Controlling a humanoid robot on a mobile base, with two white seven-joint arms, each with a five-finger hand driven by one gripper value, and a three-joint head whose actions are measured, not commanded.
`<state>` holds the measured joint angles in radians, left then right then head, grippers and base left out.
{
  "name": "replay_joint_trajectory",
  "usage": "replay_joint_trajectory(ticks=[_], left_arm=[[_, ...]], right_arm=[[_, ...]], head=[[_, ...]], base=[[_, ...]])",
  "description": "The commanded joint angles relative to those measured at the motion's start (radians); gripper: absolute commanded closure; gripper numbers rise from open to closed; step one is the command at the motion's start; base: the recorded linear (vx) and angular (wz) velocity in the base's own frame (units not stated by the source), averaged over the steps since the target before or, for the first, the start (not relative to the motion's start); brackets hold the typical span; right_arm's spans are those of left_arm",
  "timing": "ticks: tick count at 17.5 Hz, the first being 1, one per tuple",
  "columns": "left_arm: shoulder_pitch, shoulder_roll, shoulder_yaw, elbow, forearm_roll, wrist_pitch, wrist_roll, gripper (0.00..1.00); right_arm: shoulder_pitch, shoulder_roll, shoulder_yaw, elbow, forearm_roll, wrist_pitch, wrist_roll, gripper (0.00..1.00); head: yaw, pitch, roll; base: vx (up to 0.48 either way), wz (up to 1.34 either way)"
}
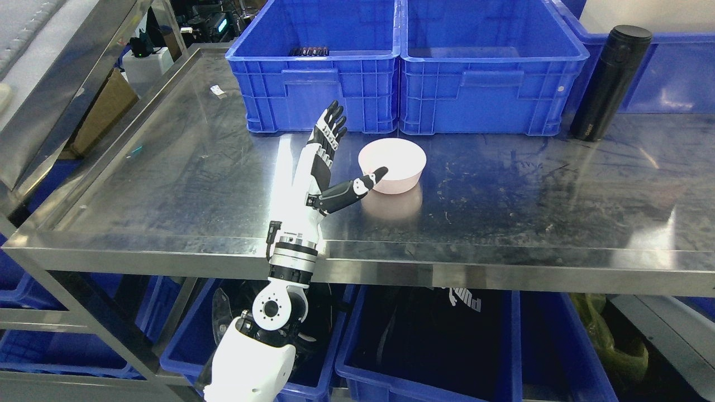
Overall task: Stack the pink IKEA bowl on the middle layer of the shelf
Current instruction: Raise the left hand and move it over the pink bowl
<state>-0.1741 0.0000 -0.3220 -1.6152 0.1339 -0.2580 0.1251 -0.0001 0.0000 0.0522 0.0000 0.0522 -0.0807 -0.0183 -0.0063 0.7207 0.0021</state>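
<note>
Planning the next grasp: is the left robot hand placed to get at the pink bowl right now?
No, it is still too high. The left robot hand is open beside the pink bowl, thumb tip well above its rim, and nothing lies between them on the steel shelf.

We see two large blue plastic crates (319, 67) (487, 67) touching side by side; right of them stands a tall black cylindrical flask (609, 84), and well left lies a small white scrap (218, 90).
</note>
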Motion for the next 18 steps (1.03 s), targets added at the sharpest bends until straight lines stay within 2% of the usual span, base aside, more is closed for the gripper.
replay_joint_trajectory(ticks=[1,4,6,8,9,11,12,13,14,15,17,18], left_arm=[[0.001,0.018,-0.043,0.000,-0.002,-0.015,-0.004,0.00],[-0.043,0.018,-0.077,0.000,-0.035,-0.052,-0.021,0.00],[-0.138,0.018,-0.078,0.001,-0.152,-0.041,-0.041,0.00],[-0.258,0.018,-0.080,0.004,-0.364,-0.018,-0.074,0.00],[-0.293,0.018,-0.080,0.012,-0.504,-0.004,-0.131,0.00],[-0.326,0.052,-0.066,0.017,-0.727,-0.004,-0.421,0.00],[-0.365,0.096,-0.057,0.014,-0.764,-0.010,-0.582,0.00],[-0.396,0.139,-0.049,0.012,-0.775,-0.016,-0.679,0.01],[-0.422,0.165,-0.042,0.012,-0.783,-0.024,-0.711,0.02],[-0.433,0.160,-0.029,0.014,-0.784,-0.033,-0.707,0.02],[-0.392,0.115,0.038,0.012,-0.781,-0.148,-0.707,0.00],[-0.340,0.086,0.067,0.014,-0.781,-0.171,-0.708,0.00]], right_arm=[[0.003,-0.017,0.000,-0.017,0.000,-0.001,0.000,0.00],[0.005,-0.017,0.000,-0.017,0.000,-0.001,0.000,0.00],[0.003,-0.017,0.000,-0.017,0.000,-0.001,0.000,0.00],[0.003,-0.017,0.000,-0.017,0.000,-0.001,0.000,0.00],[0.003,-0.017,0.000,-0.017,0.000,-0.001,0.000,0.00],[0.003,-0.017,0.000,-0.017,0.000,-0.001,0.000,0.00],[0.003,-0.017,0.000,-0.017,0.000,-0.001,0.000,0.00],[0.003,-0.017,0.000,-0.017,0.000,-0.001,0.000,0.00],[0.005,-0.017,0.000,-0.017,0.000,-0.001,0.000,0.00],[0.003,-0.017,0.000,-0.017,0.000,-0.001,0.000,0.00],[0.003,-0.017,0.000,-0.017,0.000,-0.001,0.000,0.00],[0.003,-0.017,0.000,-0.017,0.000,-0.001,0.000,0.00]], head=[[0.0000,0.000,0.000],[0.0000,0.000,0.000],[0.0000,0.000,0.000],[0.0000,0.000,0.000],[0.0000,0.000,0.000],[0.0000,0.000,0.000],[0.0000,0.000,0.000],[0.0000,0.000,0.000],[0.0000,0.000,0.000],[0.0000,0.000,0.000],[0.0000,0.000,0.000],[0.0000,0.000,0.000]], base=[[0.083,0.04],[0.048,0.04],[0.000,0.03],[-0.008,-0.02],[-0.015,0.00],[-0.008,0.00],[0.000,0.00],[-0.002,-0.01],[-0.002,-0.01],[0.000,0.00],[0.000,0.00],[0.000,0.00]])
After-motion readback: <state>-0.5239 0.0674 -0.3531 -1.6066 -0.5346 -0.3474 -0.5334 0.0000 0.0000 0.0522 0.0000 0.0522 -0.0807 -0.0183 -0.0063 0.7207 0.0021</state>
